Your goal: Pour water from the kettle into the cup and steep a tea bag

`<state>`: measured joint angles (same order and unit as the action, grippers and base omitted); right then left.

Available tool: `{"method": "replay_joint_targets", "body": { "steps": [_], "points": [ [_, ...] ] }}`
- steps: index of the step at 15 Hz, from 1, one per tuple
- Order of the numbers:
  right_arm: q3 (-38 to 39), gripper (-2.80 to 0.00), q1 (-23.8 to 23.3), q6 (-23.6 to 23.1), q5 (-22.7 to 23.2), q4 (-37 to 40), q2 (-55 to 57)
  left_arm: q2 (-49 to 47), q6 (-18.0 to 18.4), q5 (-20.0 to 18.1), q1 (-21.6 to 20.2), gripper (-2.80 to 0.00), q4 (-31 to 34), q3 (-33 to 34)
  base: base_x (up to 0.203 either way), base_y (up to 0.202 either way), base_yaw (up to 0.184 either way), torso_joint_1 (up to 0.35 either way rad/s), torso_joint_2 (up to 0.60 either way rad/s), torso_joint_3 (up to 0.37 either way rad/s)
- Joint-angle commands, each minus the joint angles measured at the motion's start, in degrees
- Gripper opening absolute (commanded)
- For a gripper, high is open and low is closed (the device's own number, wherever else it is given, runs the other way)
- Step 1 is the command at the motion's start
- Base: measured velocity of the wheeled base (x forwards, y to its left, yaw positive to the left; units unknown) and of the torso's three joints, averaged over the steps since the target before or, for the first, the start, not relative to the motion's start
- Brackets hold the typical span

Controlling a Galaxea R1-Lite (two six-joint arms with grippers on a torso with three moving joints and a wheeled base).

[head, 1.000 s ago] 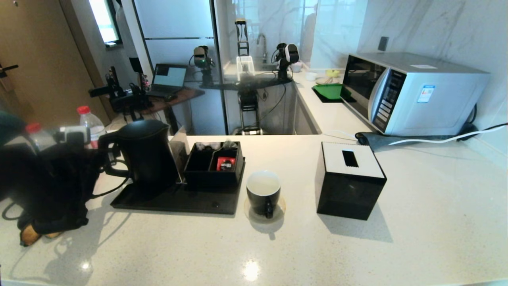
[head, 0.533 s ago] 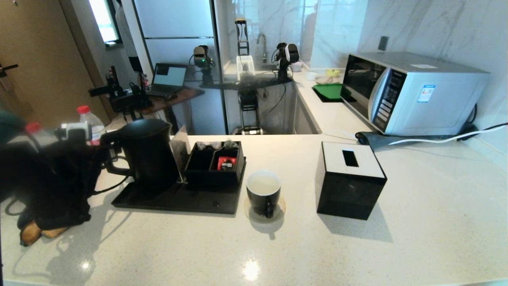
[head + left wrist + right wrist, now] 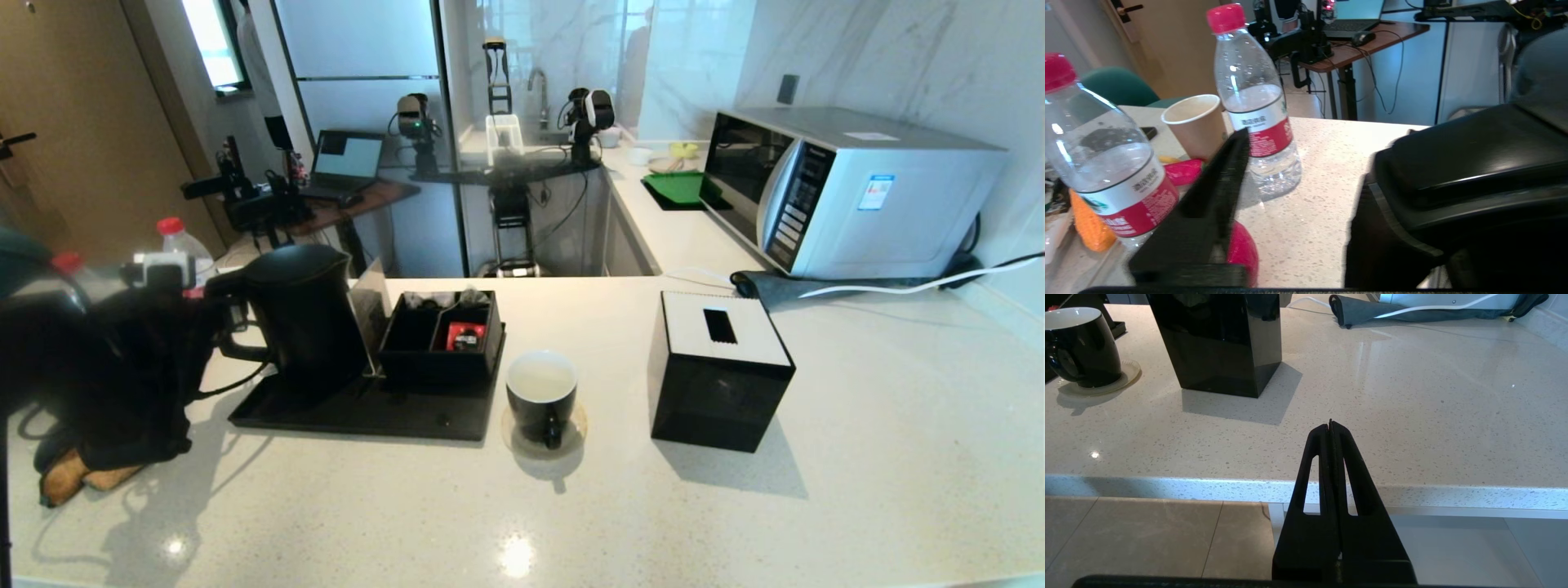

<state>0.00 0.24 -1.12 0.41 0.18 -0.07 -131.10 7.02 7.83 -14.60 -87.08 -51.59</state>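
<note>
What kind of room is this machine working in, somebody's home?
Probably a small apartment or hotel-suite kitchen. A microwave stands on the pale stone counter, a sink tap shows behind glass, and a black kettle sits on a tray of tea things.

Left gripper (image 3: 1306,171) agape — right gripper (image 3: 1330,425) pinched.

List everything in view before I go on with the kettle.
kettle: one, black, on tray, left
tray: one, black, under kettle and organiser
organiser: one, black, holds red packet
cup: one, black, white inside, right of tray
tissue box: one, black, white top, right of cup
microwave: one, silver, back right
bottles: two, clear, red caps, far left
paper cup: one, beige, by bottles
left gripper: open, by kettle handle
right gripper: shut, parked before counter edge
</note>
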Motion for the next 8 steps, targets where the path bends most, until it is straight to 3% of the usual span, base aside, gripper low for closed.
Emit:
{"method": "replay_joint_targets", "body": {
  "steps": [1, 8],
  "points": [
    [0.0, -2.80, 0.0, 0.0, 0.0, 0.0, 0.1, 0.1, 0.0, 0.2, -0.1, -2.80, -2.9, 0.0, 0.000, 0.000, 0.000, 0.000, 0.00, 0.000],
    [0.0, -2.80, 0.0, 0.0, 0.0, 0.0, 0.1, -0.6, 0.0, 0.2, -0.1, -2.80, -2.9, -1.3, 0.000, 0.000, 0.000, 0.000, 0.00, 0.000]
  ]
}}
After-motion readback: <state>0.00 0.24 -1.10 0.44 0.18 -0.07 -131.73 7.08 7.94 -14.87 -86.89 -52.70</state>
